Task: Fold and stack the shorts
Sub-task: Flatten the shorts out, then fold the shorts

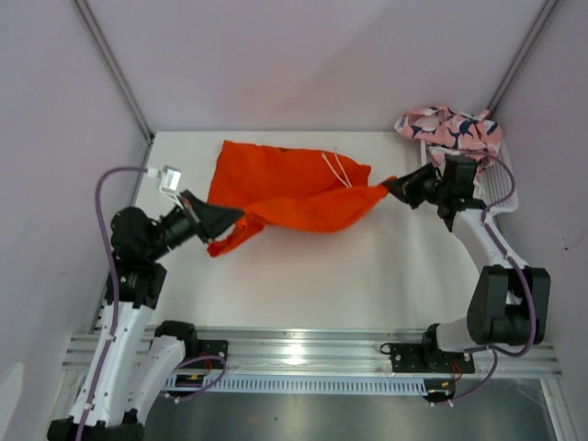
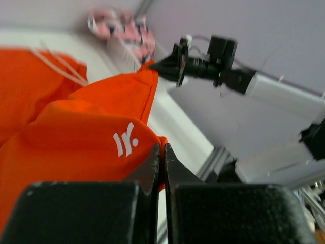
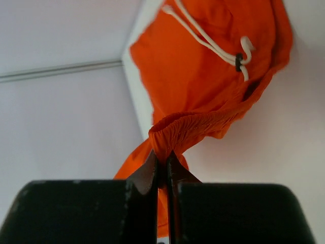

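Observation:
The orange shorts (image 1: 285, 188) hang stretched above the table between both grippers, white drawstring (image 1: 342, 171) showing. My left gripper (image 1: 231, 216) is shut on their left hem, beside a small white logo (image 2: 125, 138). My right gripper (image 1: 393, 185) is shut on the gathered waistband (image 3: 175, 136) at the right end. The pink fish-print shorts (image 1: 448, 127) lie bunched in the white mesh basket (image 1: 496, 184) at the back right, behind my right arm. They also show blurred in the left wrist view (image 2: 122, 30).
Grey walls close the table on the left, back and right. A metal rail (image 1: 303, 349) with the arm bases runs along the near edge. The white tabletop (image 1: 349, 276) lies below the held shorts.

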